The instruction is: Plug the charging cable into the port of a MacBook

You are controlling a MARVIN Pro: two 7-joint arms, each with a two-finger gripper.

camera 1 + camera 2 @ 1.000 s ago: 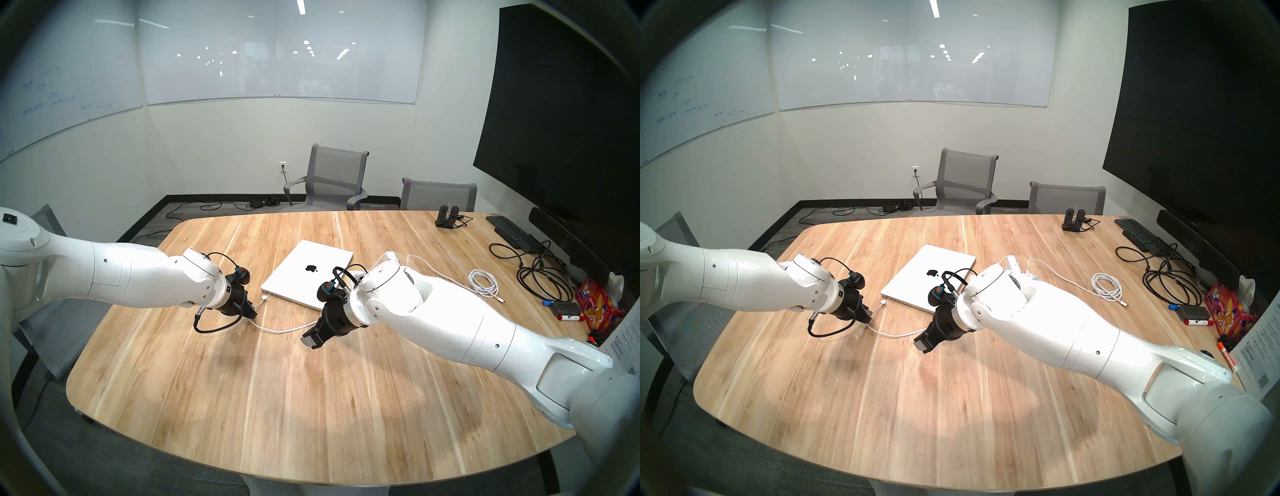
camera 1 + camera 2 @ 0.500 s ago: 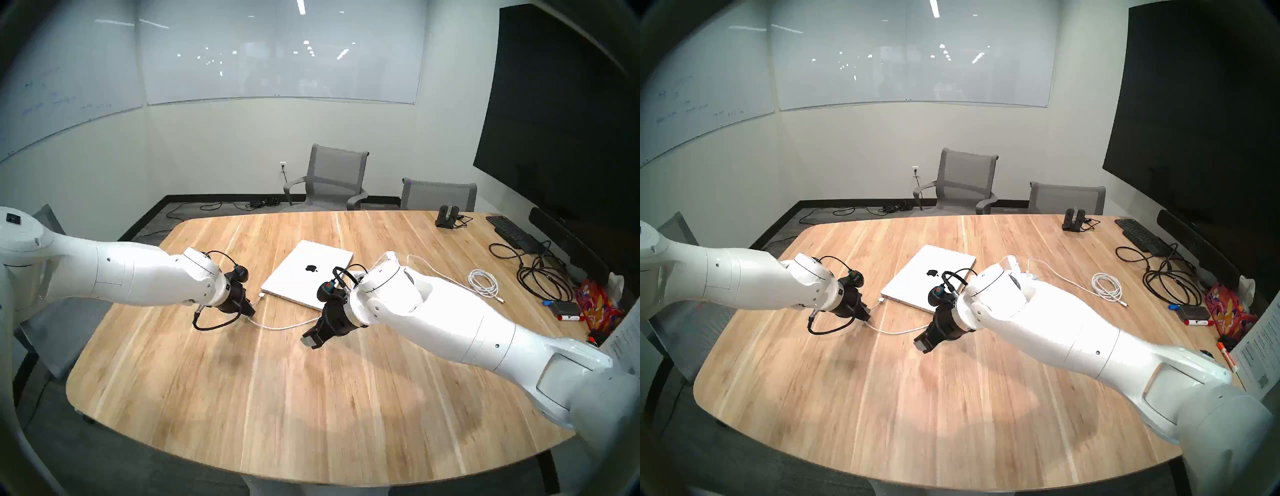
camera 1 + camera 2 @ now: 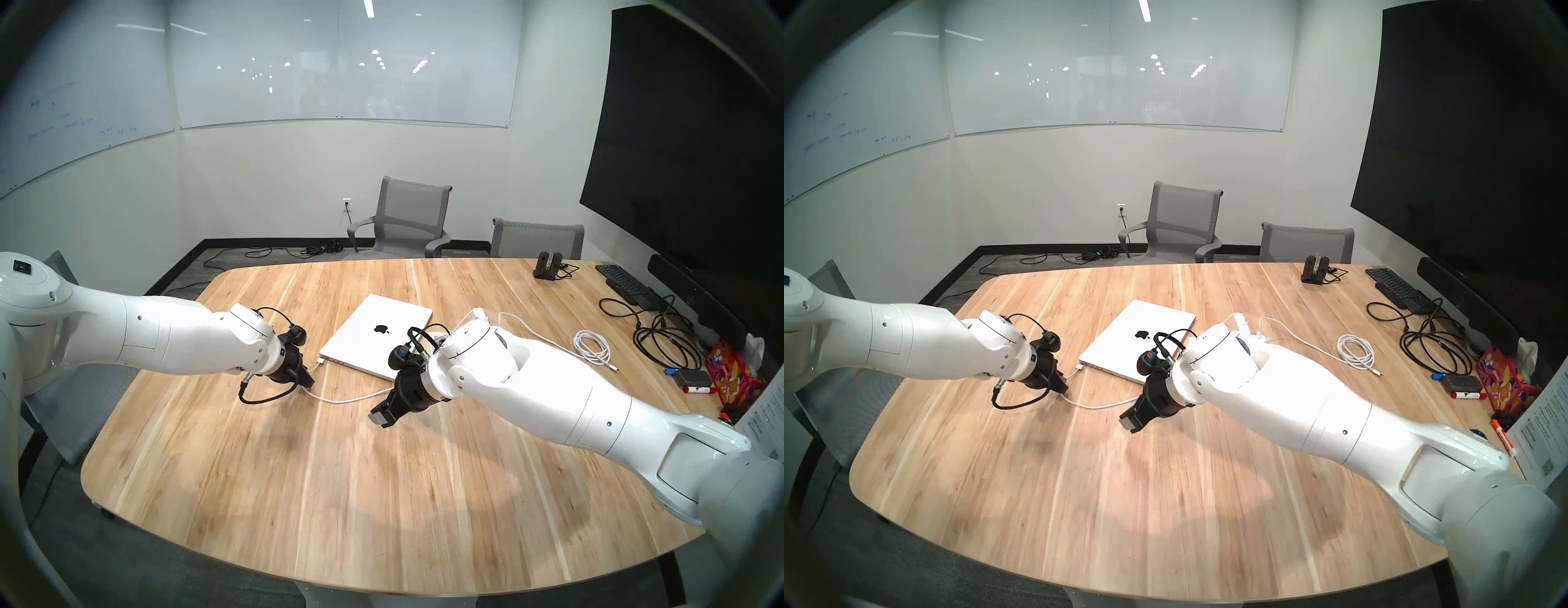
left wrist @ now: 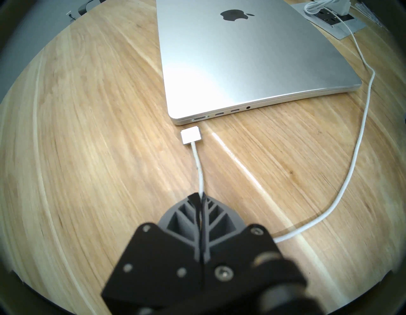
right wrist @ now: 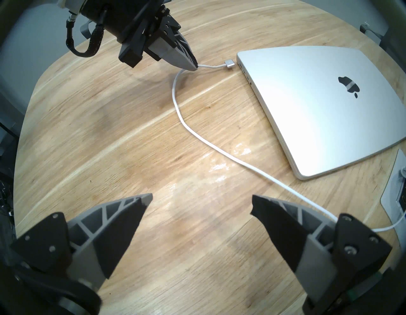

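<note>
The closed silver MacBook [image 3: 377, 335] [image 4: 246, 57] [image 5: 312, 110] lies mid-table with its port edge facing my left arm. My left gripper [image 3: 309, 380] [image 4: 201, 195] [image 5: 194, 66] is shut on the white charging cable [image 4: 198, 169] a short way behind its plug. The flat white plug [image 4: 191, 136] [image 5: 229, 64] [image 3: 321, 361] sits just off the laptop's corner, a small gap from the slot-shaped port [image 4: 200, 118]. The cable [image 5: 197, 134] loops back across the wood under my right arm. My right gripper [image 3: 380, 416] [image 5: 201, 204] hovers open and empty in front of the laptop.
A coiled white cable [image 3: 592, 346], black cords [image 3: 662, 339], a black keyboard [image 3: 628, 284], markers [image 3: 695, 388] and a colourful packet [image 3: 734, 373] crowd the table's right side. A power inlay with a white adapter [image 4: 329, 11] sits to the right of the laptop. Grey chairs [image 3: 407, 220] stand at the far edge.
My left gripper has moved the plug only slightly, keeping it just beside the MacBook's corner. The right arm has stayed still.
</note>
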